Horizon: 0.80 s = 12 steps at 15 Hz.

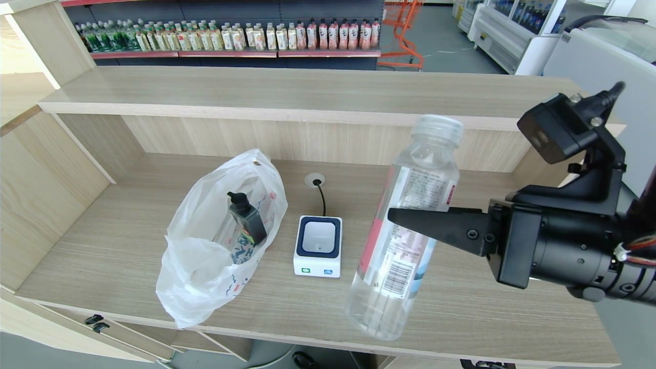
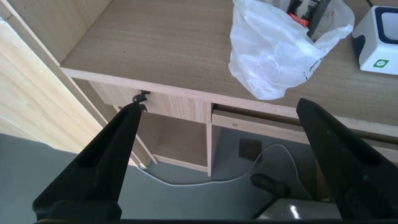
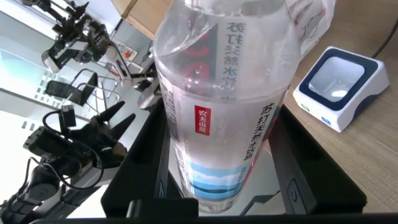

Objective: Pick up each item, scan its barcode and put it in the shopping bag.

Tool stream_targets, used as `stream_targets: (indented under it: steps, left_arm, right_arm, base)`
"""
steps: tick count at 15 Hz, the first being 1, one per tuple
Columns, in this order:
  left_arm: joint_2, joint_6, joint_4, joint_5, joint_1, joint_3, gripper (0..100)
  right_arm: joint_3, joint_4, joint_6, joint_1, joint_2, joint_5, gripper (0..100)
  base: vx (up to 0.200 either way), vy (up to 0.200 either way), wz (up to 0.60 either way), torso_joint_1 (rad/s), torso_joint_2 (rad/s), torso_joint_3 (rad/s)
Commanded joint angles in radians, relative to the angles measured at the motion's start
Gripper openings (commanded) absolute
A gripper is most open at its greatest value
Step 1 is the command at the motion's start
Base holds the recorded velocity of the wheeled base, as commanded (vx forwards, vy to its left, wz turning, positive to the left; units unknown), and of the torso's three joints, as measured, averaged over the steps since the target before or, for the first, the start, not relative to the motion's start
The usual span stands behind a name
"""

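Right gripper (image 1: pixel 405 218): clamped on a clear plastic water bottle (image 1: pixel 397 266), one black finger across the front of the label. The right wrist view shows a finger on either side of the body.

Bottle: held in the air over the right part of the wooden counter (image 1: pixel 113 246), touching nothing else. It is tilted, with the clear cap (image 1: pixel 438 125) up and toward the back wall and the base toward the near edge. The barcode (image 1: pixel 398 275) sits low on the label, on the side turned to the head camera (not toward the scanner window).

Barcode scanner (image 1: pixel 318 245): a white box with a dark blue frame around an upward-facing window, flat on the counter between bag and bottle. It is just beside the bag and apart from the bottle. Its black cable (image 1: pixel 322 197) runs back to a round grommet (image 1: pixel 314 180) in the counter top.

Shopping bag (image 1: pixel 205 266): white thin plastic, slumped on the counter left of the scanner, mouth open upward. Inside is a dark item with a black top (image 1: pixel 247 218); I cannot tell what kind.

Left gripper (image 2: pixel 219 109): fingers wide apart with nothing between them, hanging off the front of the counter on the bag's near side, higher than the counter top.

Behind the counter: a store shelf lined with drink bottles (image 1: pixel 230 36).
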Motion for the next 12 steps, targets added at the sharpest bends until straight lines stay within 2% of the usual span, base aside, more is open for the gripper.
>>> stream_targets:
  steps: [1,3,5,6,9,12]
  left_arm:
    - [0.0,0.0,0.0,0.001,0.0,0.0,100]
    - [0.0,0.0,0.0,0.001,0.0,0.0,100]
    - [0.0,0.0,0.0,0.001,0.0,0.0,100]
    - [0.0,0.0,0.0,0.001,0.0,0.0,100]
    - [0.001,0.0,0.0,0.001,0.0,0.0,100]
    - [0.0,0.0,0.0,0.001,0.0,0.0,100]
  right_arm:
    - [0.002,-0.001,-0.004,0.0,-0.002,0.001,0]
    - [0.004,-0.001,-0.048,-0.004,0.005,0.0,0]
    - [0.01,-0.009,-0.214,-0.035,0.025,-0.005,0]
    - [0.011,-0.026,-0.341,-0.075,0.048,-0.005,0]
    - [0.013,-0.216,-0.591,-0.182,0.169,0.003,0]
    - [-0.009,-0.395,-0.677,-0.213,0.281,0.006,0]
  base:
    - [0.0,0.0,0.0,0.0,0.0,0.0]
    - [0.0,0.0,0.0,0.0,0.0,0.0]
    - [0.0,0.0,0.0,0.0,0.0,0.0]
    - [0.0,0.0,0.0,0.0,0.0,0.0]
    - [0.0,0.0,0.0,0.0,0.0,0.0]
    - [0.0,0.0,0.0,0.0,0.0,0.0]
